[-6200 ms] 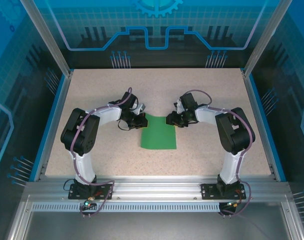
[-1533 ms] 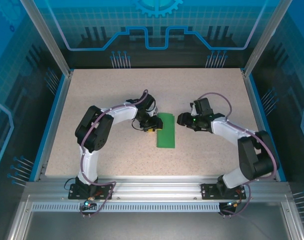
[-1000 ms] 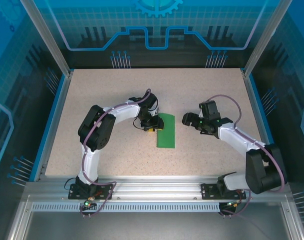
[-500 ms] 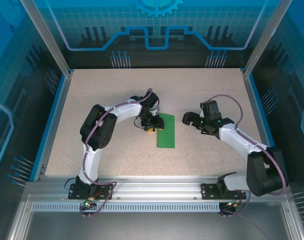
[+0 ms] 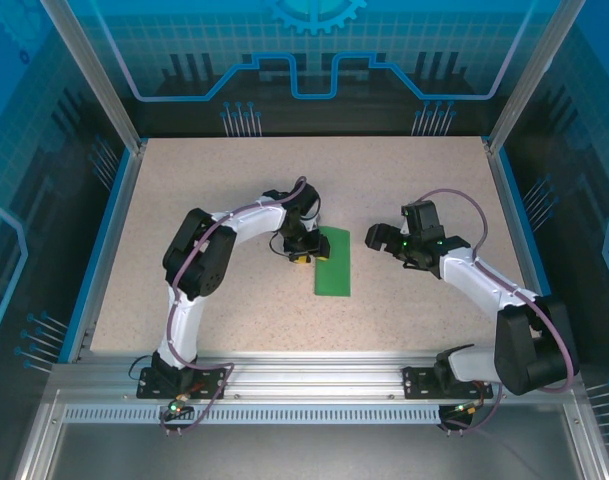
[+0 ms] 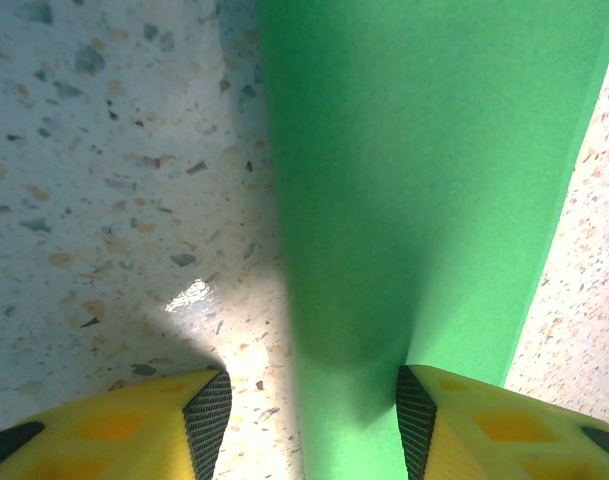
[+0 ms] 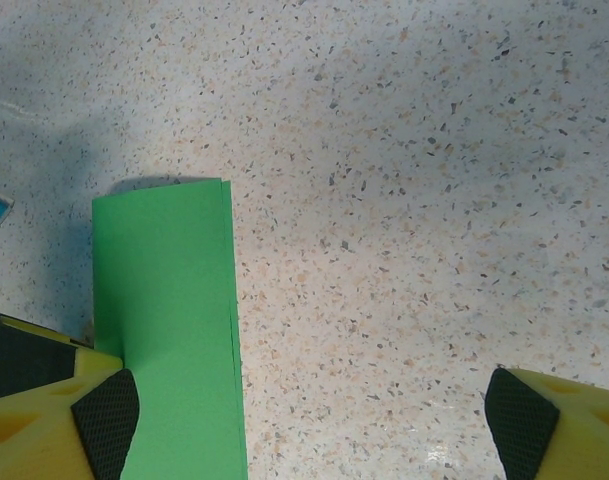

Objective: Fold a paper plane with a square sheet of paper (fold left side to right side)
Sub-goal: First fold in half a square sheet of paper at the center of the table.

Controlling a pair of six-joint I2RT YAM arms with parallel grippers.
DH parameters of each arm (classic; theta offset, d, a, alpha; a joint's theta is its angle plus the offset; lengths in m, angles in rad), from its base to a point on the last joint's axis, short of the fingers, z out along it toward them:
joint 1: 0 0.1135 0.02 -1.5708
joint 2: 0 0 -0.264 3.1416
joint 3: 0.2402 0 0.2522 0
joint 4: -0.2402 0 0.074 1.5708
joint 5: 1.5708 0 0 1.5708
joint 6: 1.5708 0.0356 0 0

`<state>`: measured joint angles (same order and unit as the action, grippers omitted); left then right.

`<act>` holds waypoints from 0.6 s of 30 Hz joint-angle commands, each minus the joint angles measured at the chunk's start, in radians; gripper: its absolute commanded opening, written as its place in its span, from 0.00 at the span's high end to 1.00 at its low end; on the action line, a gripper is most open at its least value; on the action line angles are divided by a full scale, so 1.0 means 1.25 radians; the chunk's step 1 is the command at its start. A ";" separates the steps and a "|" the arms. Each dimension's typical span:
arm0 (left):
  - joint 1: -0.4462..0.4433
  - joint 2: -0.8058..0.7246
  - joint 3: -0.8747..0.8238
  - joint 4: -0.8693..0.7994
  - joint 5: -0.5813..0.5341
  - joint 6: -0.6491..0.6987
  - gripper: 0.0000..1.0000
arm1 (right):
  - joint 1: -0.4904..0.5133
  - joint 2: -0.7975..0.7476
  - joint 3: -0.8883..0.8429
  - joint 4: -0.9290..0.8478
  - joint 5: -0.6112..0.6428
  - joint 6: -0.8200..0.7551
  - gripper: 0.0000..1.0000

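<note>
Straddling paper, left gripper, perhaps touching.

Green paper folded, lying flat.

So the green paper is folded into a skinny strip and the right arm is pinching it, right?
Not pinching. The square sheet of paper is folded into a skinny strip, but the jaws of the right arm stand wide open, off to the strip's side and apart from it. The top external view shows this.
</note>
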<state>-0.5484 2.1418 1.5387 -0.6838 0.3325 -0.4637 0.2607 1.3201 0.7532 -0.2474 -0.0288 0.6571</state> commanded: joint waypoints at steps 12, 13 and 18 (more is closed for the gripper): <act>-0.048 0.101 0.005 0.004 -0.009 0.037 0.47 | -0.014 -0.021 -0.005 -0.015 -0.005 0.004 0.00; -0.048 0.100 0.005 0.005 -0.009 0.037 0.47 | -0.015 -0.022 -0.006 -0.015 -0.005 0.004 0.00; -0.049 0.106 0.009 0.002 -0.007 0.037 0.47 | -0.015 -0.022 -0.004 -0.016 -0.005 0.003 0.00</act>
<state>-0.5594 2.1620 1.5757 -0.7280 0.3096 -0.4419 0.2588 1.3125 0.7532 -0.2474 -0.0299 0.6579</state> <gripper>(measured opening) 0.534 0.996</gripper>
